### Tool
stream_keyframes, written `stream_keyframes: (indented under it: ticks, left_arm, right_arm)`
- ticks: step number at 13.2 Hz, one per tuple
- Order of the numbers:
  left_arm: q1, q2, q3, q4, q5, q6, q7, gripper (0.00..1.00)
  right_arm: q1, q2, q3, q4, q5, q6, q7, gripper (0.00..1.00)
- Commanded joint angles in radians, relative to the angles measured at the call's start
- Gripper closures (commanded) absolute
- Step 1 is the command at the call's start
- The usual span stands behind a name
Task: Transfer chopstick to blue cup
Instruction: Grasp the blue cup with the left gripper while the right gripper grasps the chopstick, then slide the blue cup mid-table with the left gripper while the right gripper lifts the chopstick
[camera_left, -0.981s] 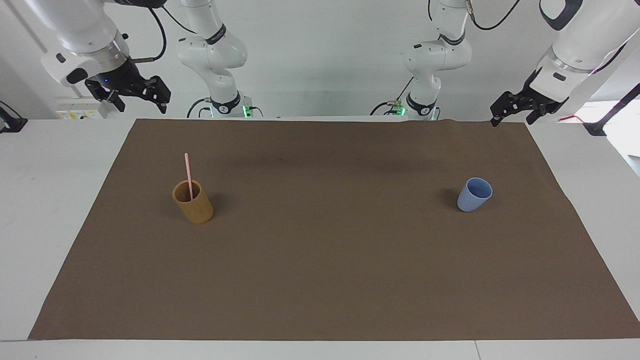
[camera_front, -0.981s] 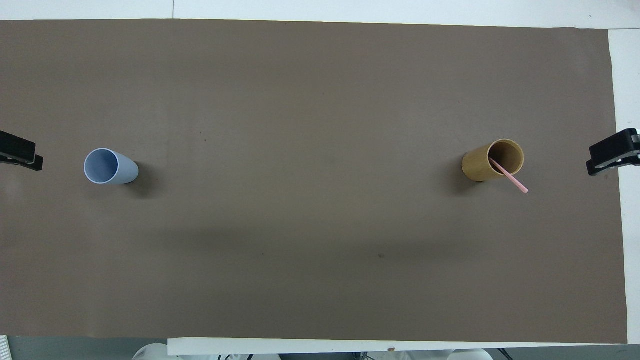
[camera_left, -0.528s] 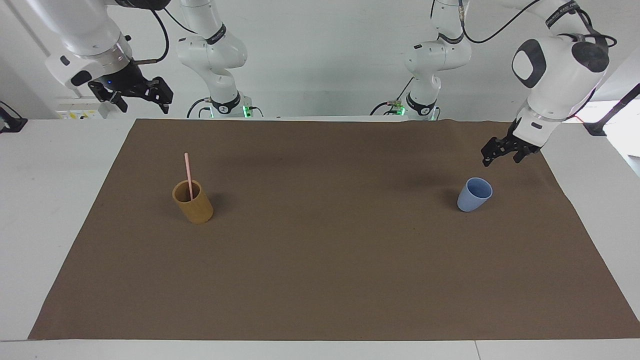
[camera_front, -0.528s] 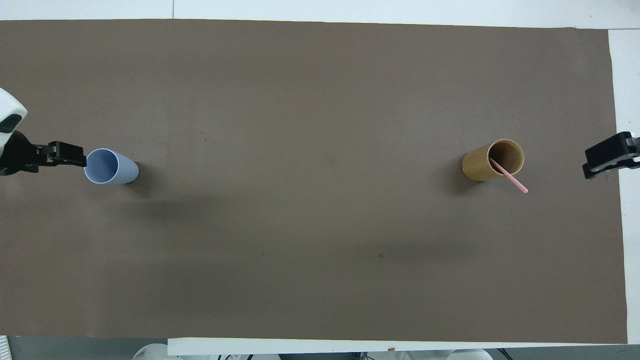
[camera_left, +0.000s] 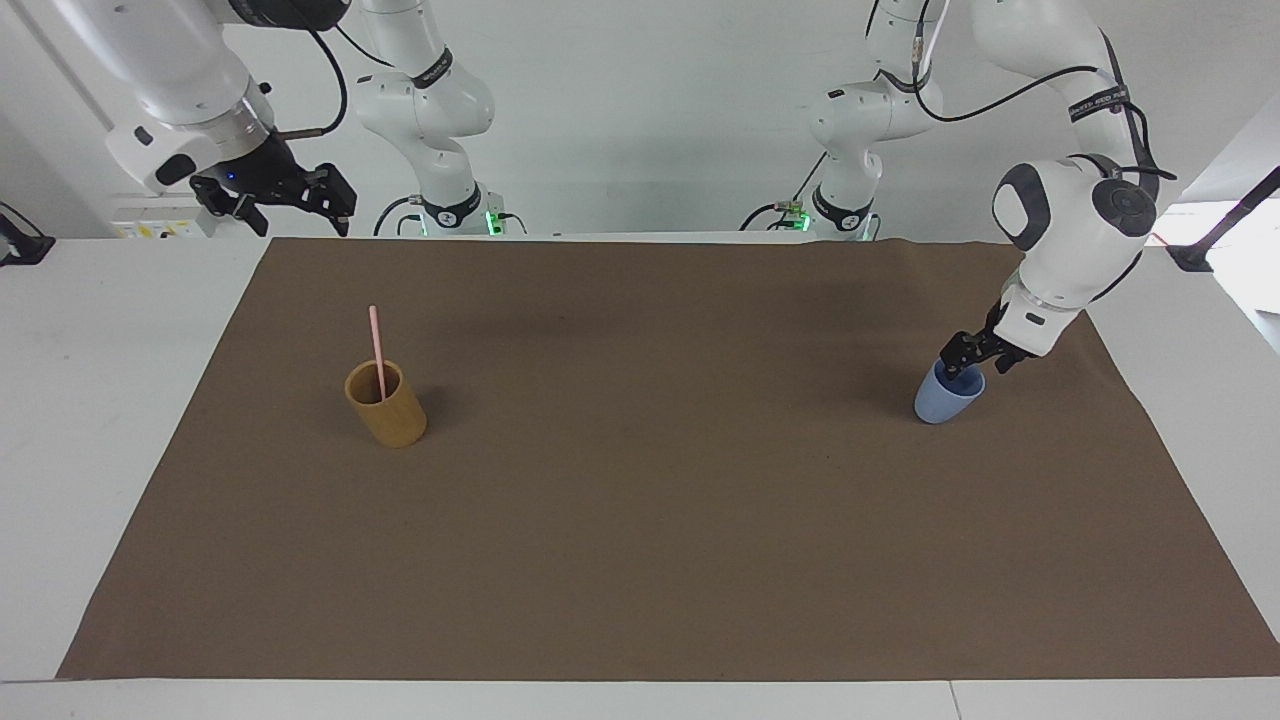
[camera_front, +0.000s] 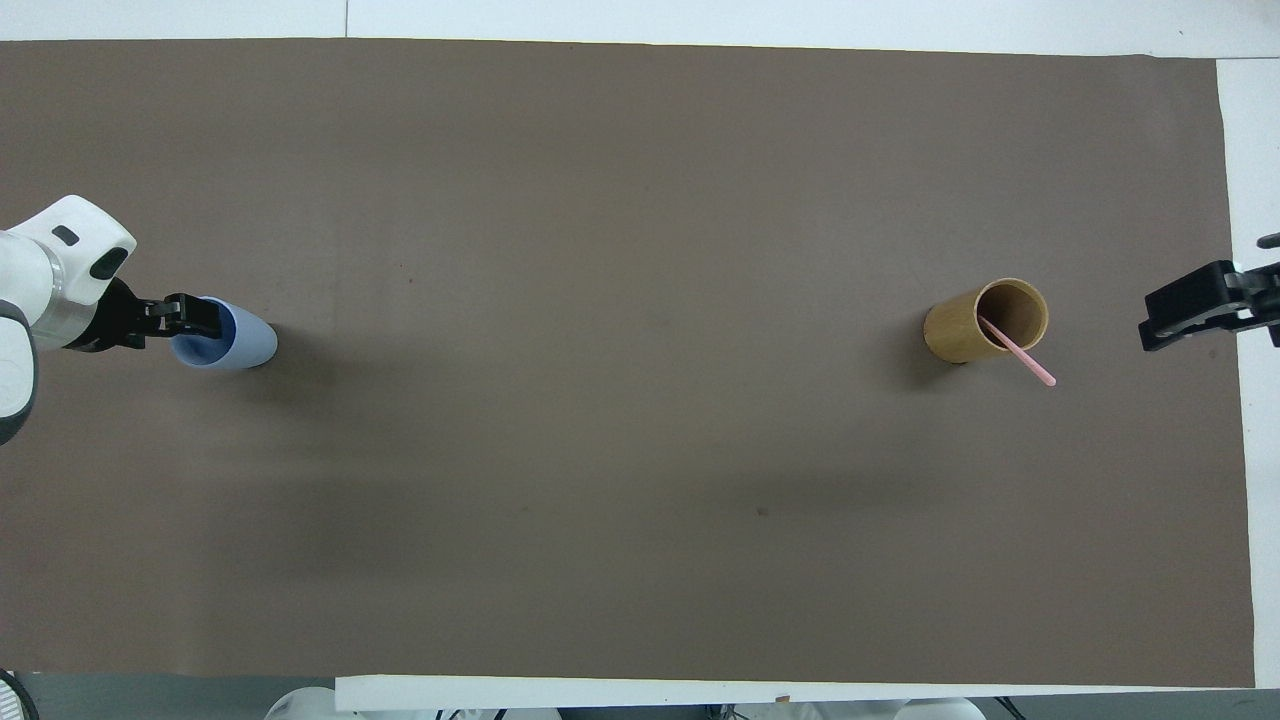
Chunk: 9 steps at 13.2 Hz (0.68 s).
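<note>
The pale-pink chopstick (camera_left: 375, 345) (camera_front: 1022, 356) stands tilted in a tan-yellow cup (camera_left: 390, 415) (camera_front: 955, 330) toward the right arm's end of the table. The light-blue cup (camera_left: 938, 402) (camera_front: 250, 345) stands upright toward the left arm's end. My left gripper (camera_left: 962, 368) (camera_front: 205, 322) is down at the blue cup's rim, over its mouth. Whether it grips the rim does not show. My right gripper (camera_left: 300, 200) (camera_front: 1190, 318) hangs open and holds nothing, up in the air over the mat's edge at its own end, apart from the tan cup.
A brown mat (camera_left: 640, 520) (camera_front: 640, 500) covers most of the white table (camera_left: 60, 400). Only the two cups stand on it, far apart. The two arm bases (camera_left: 450, 210) stand at the robots' edge of the table.
My left arm swung in from the table's end and came down onto the blue cup's rim. My right gripper drifted slightly toward the mat. The cups and chopstick stayed put.
</note>
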Motion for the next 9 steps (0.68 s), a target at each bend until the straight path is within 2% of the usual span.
stream_keyframes:
  ticks: [1,3,5,6,7,9]
  left_arm:
    - [0.012,0.002,-0.003,-0.051,-0.011,0.058,-0.126,1.00]
    - [0.004,0.011,-0.005,-0.045,-0.011,0.074,-0.160,1.00]
    - [-0.008,0.026,-0.008,-0.003,-0.011,0.062,-0.174,1.00]
    - [-0.059,0.041,-0.014,0.035,-0.011,0.050,-0.249,1.00]
    - [-0.176,0.051,-0.010,0.060,-0.011,0.045,-0.432,1.00]
    - [-0.353,0.049,-0.013,0.063,-0.005,0.054,-0.661,1.00]
  right_arm:
    - [0.010,-0.037,0.006,-0.206,0.030,0.179,0.002,0.00]
    - [0.026,-0.025,0.006,-0.289,0.030,0.253,-0.001,0.00]
    - [0.015,0.021,0.004,-0.323,0.030,0.273,-0.038,0.11]
    - [0.006,0.047,0.004,-0.321,0.030,0.270,-0.056,0.13]
    - [-0.003,0.069,0.004,-0.321,0.030,0.264,-0.063,0.13]
    - [0.000,0.098,0.004,-0.315,0.030,0.258,-0.063,0.19]
